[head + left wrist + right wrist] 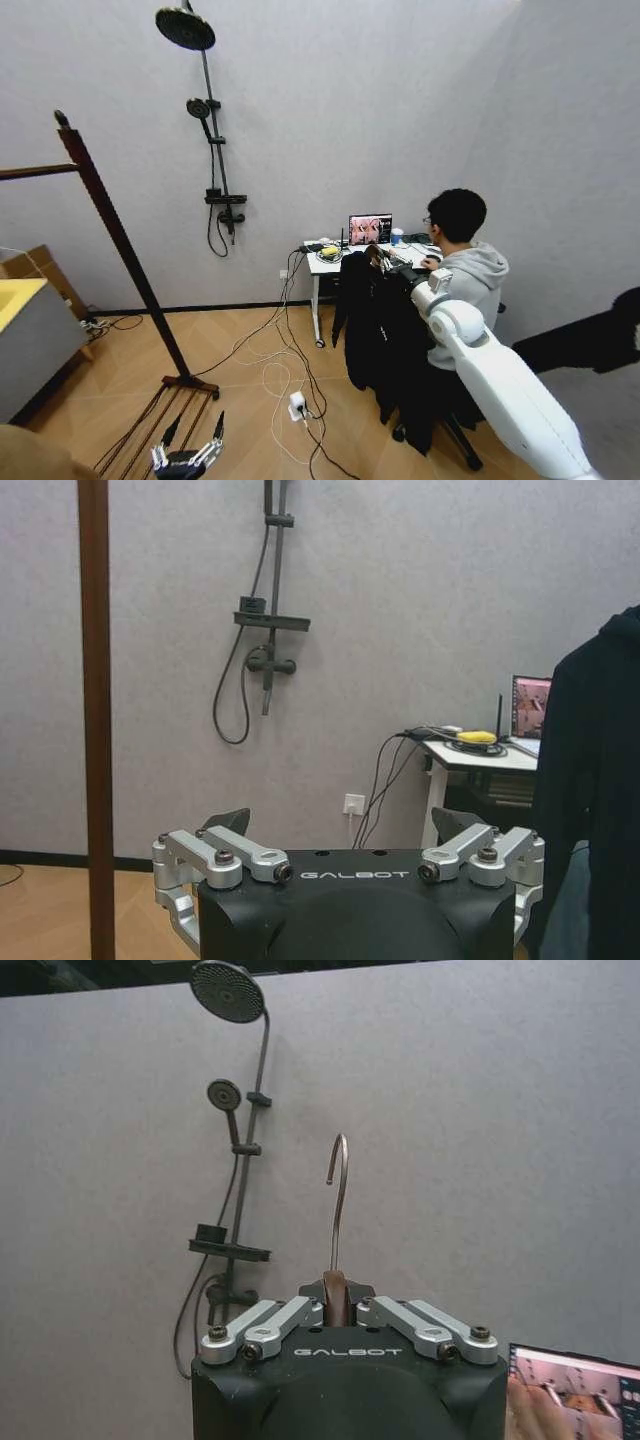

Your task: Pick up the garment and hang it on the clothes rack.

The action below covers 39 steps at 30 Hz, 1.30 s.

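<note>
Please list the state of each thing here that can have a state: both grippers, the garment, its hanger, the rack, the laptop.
Right gripper: shut on the hanger, raised.
Hanger: upright, hook free.
Garment: hanging below the right gripper, off the rack.
Clothes rack: standing, visible rail bare.
Left gripper: open, empty, low near the rack's base.
Laptop: open, screen lit.

The clothes rack [120, 240] runs off the head view's left edge; the garment [590, 780] is not cropped.

Grey walls [330, 90], wood floor [250, 400], wall shower set [210, 130], white desk [325, 266], floor cables [290, 385].
</note>
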Motion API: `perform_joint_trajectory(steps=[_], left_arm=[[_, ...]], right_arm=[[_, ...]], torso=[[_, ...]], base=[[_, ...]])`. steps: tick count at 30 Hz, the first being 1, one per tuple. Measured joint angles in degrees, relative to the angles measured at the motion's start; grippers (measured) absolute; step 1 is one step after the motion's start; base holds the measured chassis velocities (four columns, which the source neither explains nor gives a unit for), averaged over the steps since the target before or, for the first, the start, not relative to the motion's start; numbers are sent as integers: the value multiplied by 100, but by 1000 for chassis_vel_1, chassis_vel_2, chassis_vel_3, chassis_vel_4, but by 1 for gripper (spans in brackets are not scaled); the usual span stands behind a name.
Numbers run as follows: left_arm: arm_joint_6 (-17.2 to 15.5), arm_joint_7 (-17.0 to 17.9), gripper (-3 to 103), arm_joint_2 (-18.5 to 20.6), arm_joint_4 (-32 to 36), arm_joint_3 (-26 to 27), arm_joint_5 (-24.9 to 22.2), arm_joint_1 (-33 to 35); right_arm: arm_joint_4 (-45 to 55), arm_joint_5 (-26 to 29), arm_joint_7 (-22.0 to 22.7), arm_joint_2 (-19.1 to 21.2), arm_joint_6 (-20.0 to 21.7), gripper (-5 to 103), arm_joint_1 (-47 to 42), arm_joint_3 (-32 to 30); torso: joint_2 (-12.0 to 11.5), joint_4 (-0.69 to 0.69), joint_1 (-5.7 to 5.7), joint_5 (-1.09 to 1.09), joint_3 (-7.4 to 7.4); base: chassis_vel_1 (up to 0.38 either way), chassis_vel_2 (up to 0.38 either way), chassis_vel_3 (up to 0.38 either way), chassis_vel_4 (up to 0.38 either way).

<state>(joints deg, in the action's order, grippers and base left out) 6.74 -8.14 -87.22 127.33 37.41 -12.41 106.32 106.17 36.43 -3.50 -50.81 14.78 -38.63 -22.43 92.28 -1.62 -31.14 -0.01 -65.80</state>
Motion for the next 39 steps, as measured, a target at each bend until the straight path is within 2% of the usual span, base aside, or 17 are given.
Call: perform_joint_trajectory(steps=[20, 39], left_arm=[[0, 0, 100, 0, 0, 0, 0, 0], [0, 0, 100, 0, 0, 0, 0, 0]], right_arm=[[977, 699, 527, 372, 158, 9, -388, -232], [1083, 782, 869, 347, 264, 9, -614, -300]], torso=[[0, 0, 0, 0, 0], [0, 0, 0, 1, -1]], base=[[102, 106, 109, 92], [123, 120, 125, 122]])
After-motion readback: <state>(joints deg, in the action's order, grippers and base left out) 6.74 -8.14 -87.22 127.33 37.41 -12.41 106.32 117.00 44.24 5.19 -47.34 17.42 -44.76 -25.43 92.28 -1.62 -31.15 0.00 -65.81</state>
